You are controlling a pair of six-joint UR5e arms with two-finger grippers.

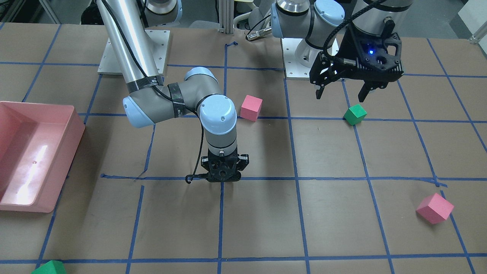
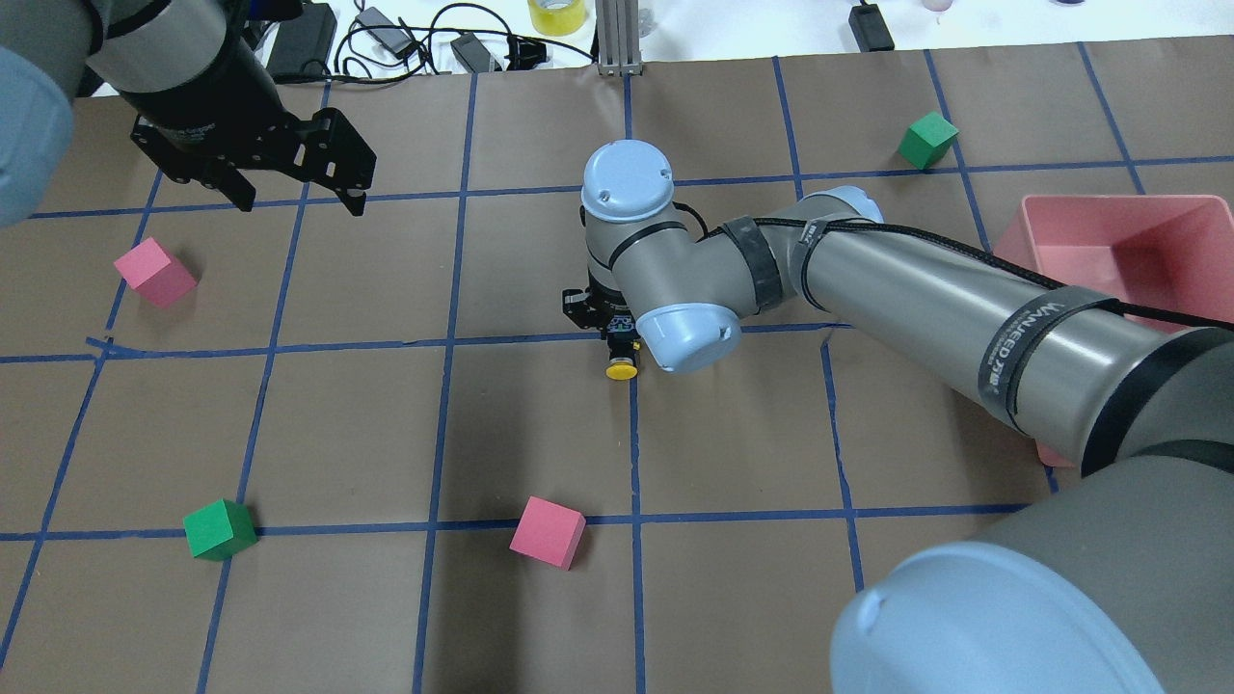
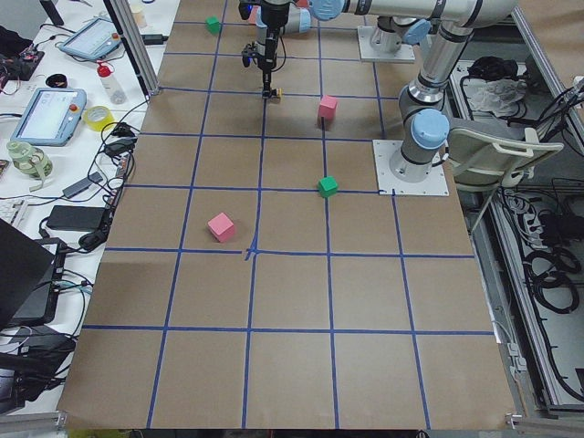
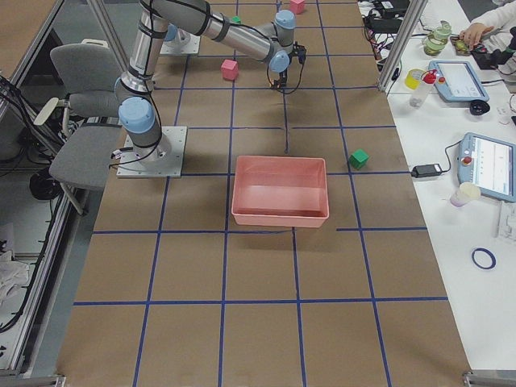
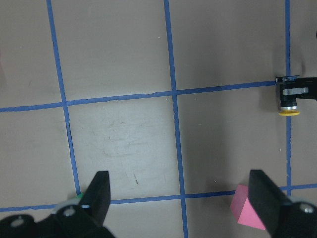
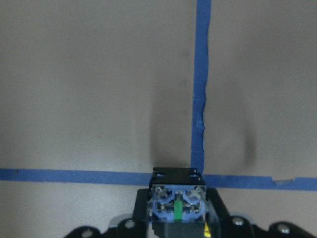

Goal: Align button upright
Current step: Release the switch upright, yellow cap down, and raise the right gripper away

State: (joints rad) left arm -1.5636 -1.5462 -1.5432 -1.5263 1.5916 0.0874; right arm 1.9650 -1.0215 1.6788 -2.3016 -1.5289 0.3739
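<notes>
The button (image 2: 622, 367) has a round yellow cap that sticks out toward the robot's side from under my right gripper (image 2: 611, 333), so it lies on its side. In the right wrist view its base block (image 6: 177, 203) sits between the fingers, facing the camera. The right gripper (image 1: 223, 171) points straight down at a blue tape crossing and is shut on the button, its fingers some way above the paper. My left gripper (image 1: 340, 93) is open and empty, raised over the table far from the button. The left wrist view shows the button (image 5: 289, 101) at the right edge.
Pink cubes (image 2: 547, 532) (image 2: 154, 273) and green cubes (image 2: 220, 529) (image 2: 928, 139) are scattered on the brown paper. One green cube (image 1: 355, 114) lies far below the left gripper. A pink bin (image 2: 1109, 200) stands on the robot's right side.
</notes>
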